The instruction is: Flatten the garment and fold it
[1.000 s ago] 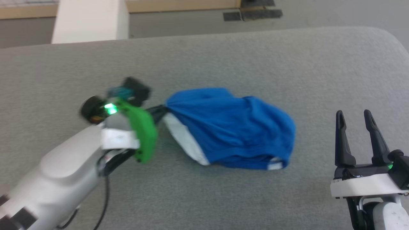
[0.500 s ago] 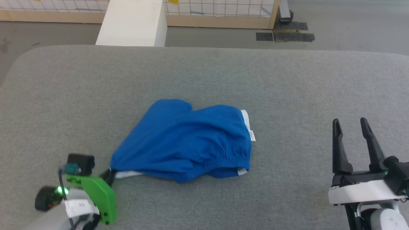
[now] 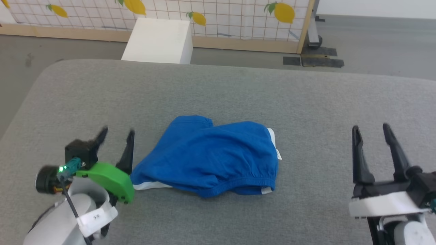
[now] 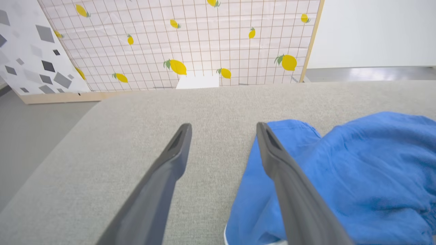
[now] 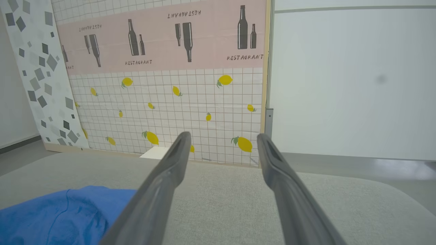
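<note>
The garment (image 3: 211,156), bright blue shorts with white trim, lies bunched in the middle of the grey padded table (image 3: 306,102), waistband toward the near edge. My left gripper (image 3: 117,133) stands open just left of it, holding nothing. In the left wrist view the garment (image 4: 357,170) lies under and to the right of the right finger, and my left gripper (image 4: 223,127) has bare table between its fingers. My right gripper (image 3: 370,128) hangs open at the far right, well apart from the cloth. In the right wrist view the garment (image 5: 61,214) sits at lower left of my right gripper (image 5: 221,136).
A white box (image 3: 158,41) stands on the floor beyond the table's far edge, before a lemon-patterned grid panel (image 3: 218,17). The table's rounded left corner (image 3: 44,75) is near my left arm. Bare grey surface lies on both sides of the garment.
My left gripper let go of the garment's left edge and opened, its fingers now pointing away from me. The head camera tilted up. The right gripper rose and shifted a little.
</note>
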Tool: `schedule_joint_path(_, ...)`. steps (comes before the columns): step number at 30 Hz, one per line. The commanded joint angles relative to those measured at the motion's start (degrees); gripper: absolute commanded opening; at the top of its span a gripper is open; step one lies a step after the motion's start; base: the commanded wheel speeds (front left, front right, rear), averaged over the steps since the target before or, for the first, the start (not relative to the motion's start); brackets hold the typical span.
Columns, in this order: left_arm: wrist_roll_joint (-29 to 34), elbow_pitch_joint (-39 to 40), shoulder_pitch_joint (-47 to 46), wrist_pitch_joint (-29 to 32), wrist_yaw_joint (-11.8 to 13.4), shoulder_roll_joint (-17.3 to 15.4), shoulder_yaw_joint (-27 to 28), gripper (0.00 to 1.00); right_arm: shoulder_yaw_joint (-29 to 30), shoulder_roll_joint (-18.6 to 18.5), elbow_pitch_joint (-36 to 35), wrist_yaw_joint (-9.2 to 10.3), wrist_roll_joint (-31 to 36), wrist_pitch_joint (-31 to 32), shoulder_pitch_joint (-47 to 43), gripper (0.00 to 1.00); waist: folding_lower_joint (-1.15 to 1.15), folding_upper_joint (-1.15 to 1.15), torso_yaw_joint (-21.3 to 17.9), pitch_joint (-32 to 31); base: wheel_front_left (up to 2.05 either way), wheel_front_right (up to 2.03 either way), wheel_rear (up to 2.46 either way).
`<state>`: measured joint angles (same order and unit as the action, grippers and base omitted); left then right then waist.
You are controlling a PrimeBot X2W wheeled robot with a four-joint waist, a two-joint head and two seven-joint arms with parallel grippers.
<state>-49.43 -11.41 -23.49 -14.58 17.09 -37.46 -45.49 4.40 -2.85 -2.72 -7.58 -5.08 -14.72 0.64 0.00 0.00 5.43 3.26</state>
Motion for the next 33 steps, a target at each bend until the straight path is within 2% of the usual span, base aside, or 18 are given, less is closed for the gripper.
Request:
schedule_joint_path(1,3.97,2.2,2.7,-0.38,1.25,1.6,3.35,1.0,-0.18,-0.03,-0.88,0.09,1.05,-0.28,1.7,1.0,0.0,0.0,0.92,-0.7,0.0,0.0,0.0)
schedule_joint_path(4,12.11,7.19,8.38,-0.39,2.69,5.21,12.45,1.0,-1.21,-0.03,-2.26,0.09,3.75,-0.28,4.31,1.0,0.0,0.0,1.34,-0.74,0.0,0.0,0.0)
schedule_joint_path(7,18.22,10.79,13.28,-0.4,2.5,9.74,20.44,1.0,-3.23,-0.03,-2.15,0.09,6.86,-0.28,6.9,1.0,0.0,0.0,1.6,-0.49,0.0,0.0,0.0)
schedule_joint_path(9,21.53,12.69,16.24,-0.4,0.87,13.25,25.73,1.0,-5.31,-0.2,-0.84,0.09,9.58,-0.28,8.76,1.0,0.0,0.0,1.76,-0.26,0.0,0.0,0.0)
schedule_joint_path(11,24.75,13.88,18.5,-0.4,-1.19,16.43,30.04,1.0,-8.47,-2.0,2.18,0.09,11.2,-0.28,10.47,1.0,0.0,0.0,1.95,-0.13,0.0,0.0,0.0)
schedule_joint_path(15,29.23,14.13,21.83,-0.41,-6.76,21.56,36.29,1.0,-18.2,-8.69,10.62,0.09,10.3,2.47,15.63,1.0,0.0,0.0,2.15,0.2,0.0,0.0,0.0)
schedule_joint_path(17,31.91,13.91,22.72,-0.41,-8.98,23.27,38.25,1.0,-24.84,-12.64,13.64,0.09,6.62,7.41,18.89,1.0,0.0,0.0,2.33,0.39,0.0,0.0,0.0)
schedule_joint_path(20,35.22,13.74,23.55,-0.41,-11.61,25.78,40.38,1.0,-36.99,-19.18,15.47,0.09,-2.96,16.88,24.4,1.0,0.0,0.0,2.7,0.8,0.0,0.0,0.0)
schedule_joint_path(22,36.99,13.39,23.67,-0.41,-13.14,27.14,41.29,1.0,-44.23,-23.42,15.23,0.09,-9.34,23.56,28.11,1.0,0.0,0.0,3.08,1.14,0.0,0.0,0.0)
schedule_joint_path(26,39.29,12.52,23.18,-0.41,-15.76,29.78,42.94,1.0,-55.76,-29.42,12.99,0.09,-21.25,37.09,34.81,1.0,0.0,0.0,4.04,2.2,0.0,0.0,0.0)
schedule_joint_path(30,40.94,12.1,22.02,-0.41,-17.73,31.71,43.88,1.0,-64.84,-33.18,11.58,0.09,-28.09,45.72,41.16,1.0,0.0,0.0,5.46,3.8,0.0,0.0,0.0)
schedule_joint_path(33,41.68,11.71,21.0,-0.41,-19.05,32.77,44.54,1.0,-70.37,-34.21,11.89,0.09,-31.37,48.53,45.36,1.0,0.0,0.0,6.63,5.34,0.0,0.0,0.0)
